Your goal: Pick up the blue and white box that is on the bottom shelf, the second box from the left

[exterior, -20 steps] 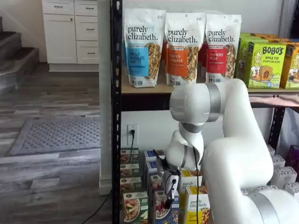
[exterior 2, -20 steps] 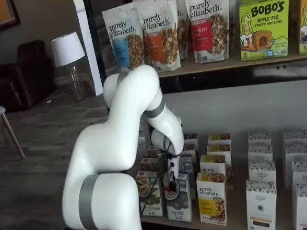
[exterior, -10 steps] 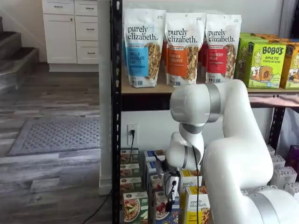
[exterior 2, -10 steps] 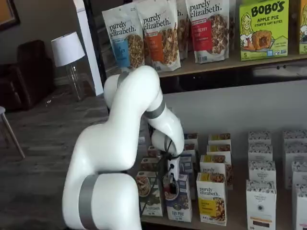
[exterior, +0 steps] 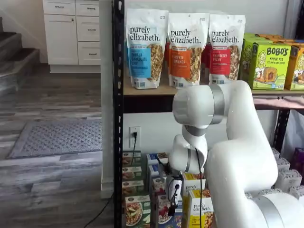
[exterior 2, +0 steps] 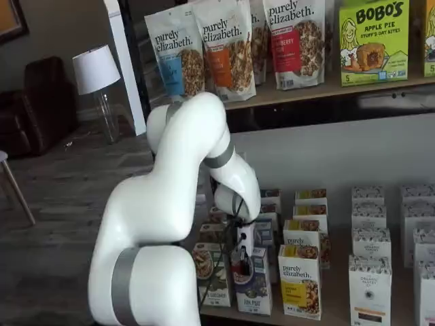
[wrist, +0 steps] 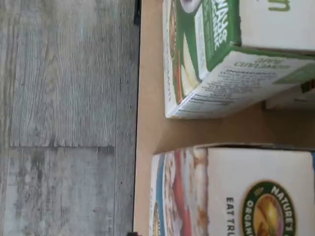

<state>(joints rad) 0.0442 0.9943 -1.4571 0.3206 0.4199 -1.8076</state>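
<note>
Along the bottom shelf [exterior 2: 326, 314] front edge, cartons are standing upright: green box [exterior 2: 212, 275] at the left corner, blue and white box [exterior 2: 255, 288] beside it, yellow box [exterior 2: 300, 282] next. Gripper [exterior 2: 239, 261] is down low at the blue and white box, fingers spread wide, gripping nothing.

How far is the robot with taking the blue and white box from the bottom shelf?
Done: the arm has reached low, and the gripper is down low at the blue and white box, between the green carton and the yellow carton. In hand: lining up the fingers; whether they straddle the box I cannot tell. Left: closing on the box and lifting it; it stands on the bottom shelf.
</note>
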